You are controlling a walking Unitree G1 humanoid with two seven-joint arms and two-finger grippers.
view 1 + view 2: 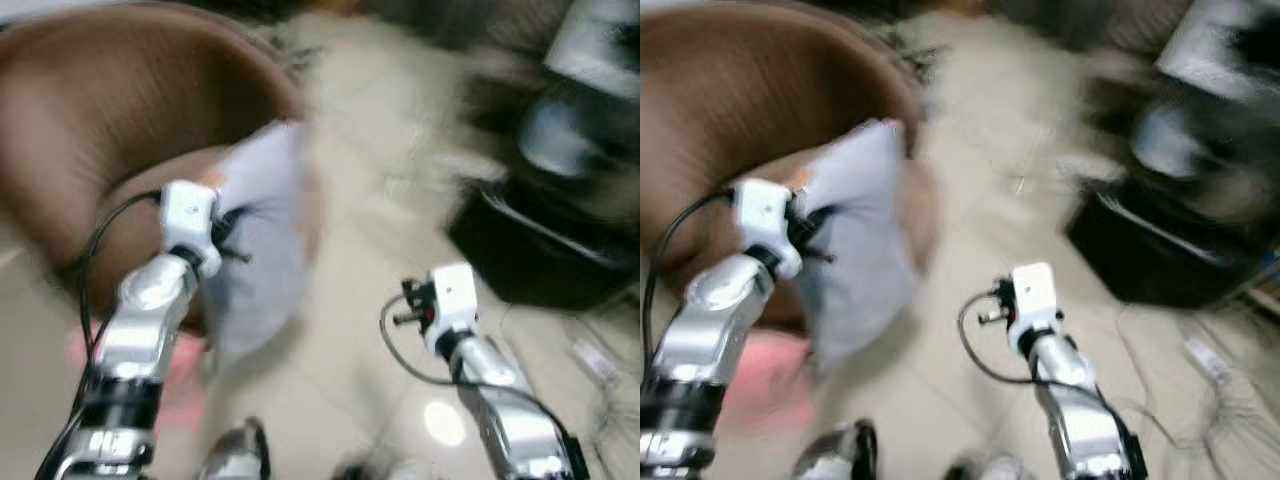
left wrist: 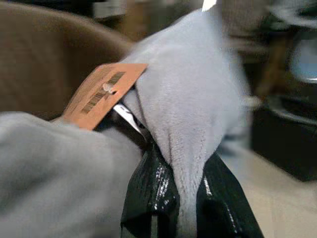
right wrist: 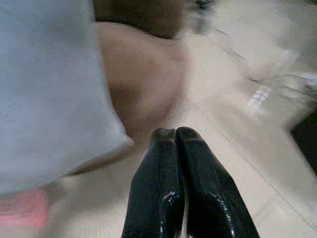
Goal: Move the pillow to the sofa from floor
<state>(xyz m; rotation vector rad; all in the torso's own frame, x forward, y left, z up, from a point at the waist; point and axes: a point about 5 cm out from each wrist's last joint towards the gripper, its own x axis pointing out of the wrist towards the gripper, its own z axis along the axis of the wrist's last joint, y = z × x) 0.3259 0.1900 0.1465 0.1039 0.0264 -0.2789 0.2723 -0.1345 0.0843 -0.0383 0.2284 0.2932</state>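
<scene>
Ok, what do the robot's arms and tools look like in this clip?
Both arms are shiny silver metal with black joint bands, each ending in a white boxy wrist block with a looping black cable. The left tool and right tool each have two long, glossy black fingers.

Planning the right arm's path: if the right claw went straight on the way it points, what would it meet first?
Probably the brown sofa, low on its front, just right of the hanging grey pillow. The right claw is shut; blur leaves depth uncertain.
</scene>
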